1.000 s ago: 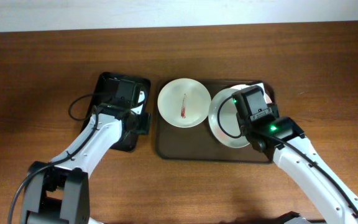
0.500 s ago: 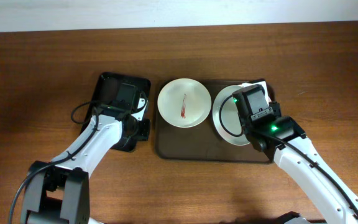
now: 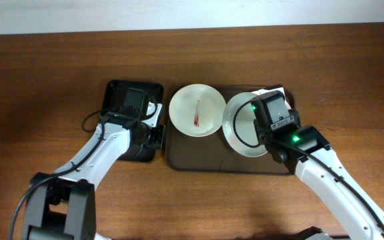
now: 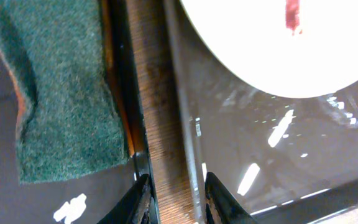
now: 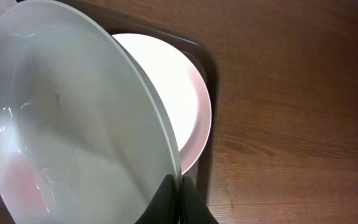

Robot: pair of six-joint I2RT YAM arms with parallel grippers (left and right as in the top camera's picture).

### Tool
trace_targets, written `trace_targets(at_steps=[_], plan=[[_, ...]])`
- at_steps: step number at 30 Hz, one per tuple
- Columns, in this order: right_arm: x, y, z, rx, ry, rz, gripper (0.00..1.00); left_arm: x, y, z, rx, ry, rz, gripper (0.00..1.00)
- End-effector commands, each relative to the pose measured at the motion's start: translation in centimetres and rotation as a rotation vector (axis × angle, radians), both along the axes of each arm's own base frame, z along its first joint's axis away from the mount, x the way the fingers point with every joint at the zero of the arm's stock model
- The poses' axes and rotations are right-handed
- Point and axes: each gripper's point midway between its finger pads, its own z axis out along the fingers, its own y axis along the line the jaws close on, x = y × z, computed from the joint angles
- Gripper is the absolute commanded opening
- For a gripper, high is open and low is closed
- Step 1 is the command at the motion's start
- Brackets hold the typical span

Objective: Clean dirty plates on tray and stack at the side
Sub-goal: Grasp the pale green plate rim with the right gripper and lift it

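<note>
While right fingers (image 5: pixel 193 209) clamp the tilted mint plate (image 5: pixel 73 124), left fingers (image 4: pixel 220 203) slightly apart around the two trays' adjoining rims

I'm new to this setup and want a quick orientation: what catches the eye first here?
The right gripper pinches the rim of a pale mint-green round plate, tilted above a half-hidden white round plate at the right end of the dark-brown rectangular tray. On its left end lies a white round plate with a dark-red smear. The left gripper is closing on the two trays' adjoining rims, beside a green scouring pad in the small black tray.
</note>
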Motion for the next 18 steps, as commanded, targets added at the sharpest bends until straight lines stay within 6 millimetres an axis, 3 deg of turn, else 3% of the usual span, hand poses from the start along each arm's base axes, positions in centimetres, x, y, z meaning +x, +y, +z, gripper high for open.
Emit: trace_targets(at_steps=[1, 7, 10, 16, 18], plan=[[0.5, 0.5, 1.9, 0.031, -0.056, 0.0, 0.04, -0.3, -1.7, 0.8, -0.105, 0.003, -0.023, 0.26], [0.8, -0.2, 2.3, -0.005, -0.081, -0.018, 0.04, -0.2, -3.1, 1.6, -0.192, -0.001, -0.053, 0.31], [1.1, -0.1, 2.8, -0.028, -0.092, 0.006, 0.04, -0.2, -3.3, 1.7, -0.203, -0.002, -0.057, 0.48], [1.1, 1.7, 3.4, -0.054, -0.109, 0.076, 0.04, 0.2, -2.6, 1.3, -0.156, -0.019, -0.04, 0.45], [1.0, 1.2, 4.2, -0.128, -0.147, 0.042, 0.04, 0.5, -2.5, 1.4, -0.152, -0.033, -0.038, 0.44]])
